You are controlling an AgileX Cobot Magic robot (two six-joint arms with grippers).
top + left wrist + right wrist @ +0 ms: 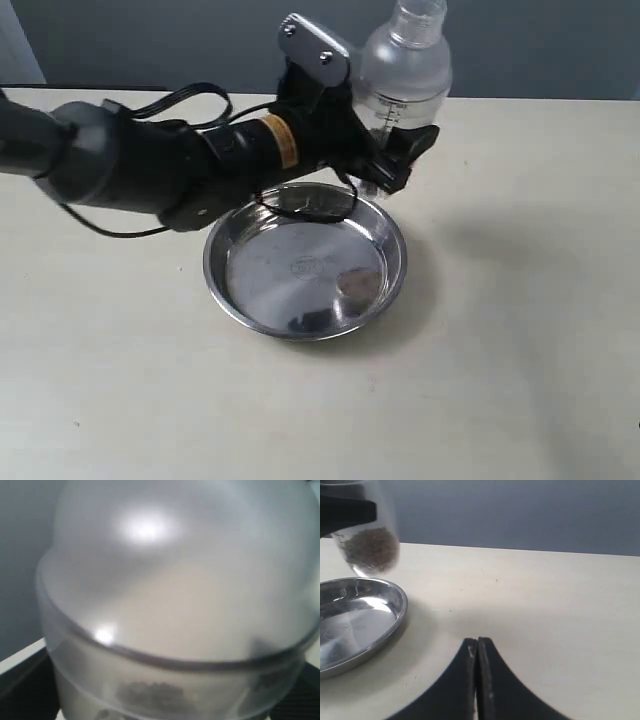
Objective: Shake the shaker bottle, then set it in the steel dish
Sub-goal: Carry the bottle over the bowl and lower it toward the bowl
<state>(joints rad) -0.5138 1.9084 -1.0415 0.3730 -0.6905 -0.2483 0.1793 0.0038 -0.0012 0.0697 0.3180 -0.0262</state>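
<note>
Left gripper (398, 160) is clamped on the bottle (405, 70), with black fingers (418, 143) on either side of the lower body. The bottle is in the air, roughly upright with its cap (420, 12) on top. It hangs over the far rim of the dish (212, 262) and doesn't touch it. The left arm (150, 165) comes in from the left side across the table (520, 300), and a black cable (300, 210) droops from it over the dish's rim.

Left wrist view is almost all bottle (170, 610): a frosted dome with a dark seam ring under it, very close and blurred. A dark patch of granules (150, 695) shows low down through the plastic. Can't make out the finger pads there.

Right wrist view shows the bottom of the bottle (370, 545), with brown granules (372, 550) piled in its base. There's a clear gap between it and the dish (400, 607) below. A black finger of the left gripper (345, 512) crosses the bottle above the granules. The dish sits flat on the table, shiny, with reflections on its bottom.

Right gripper (477, 680) has its fingers pressed together with nothing between them. It is held well above bare table (545, 610), well apart from the dish and bottle. It isn't visible in the exterior view. A grey wall (520, 510) is behind.
</note>
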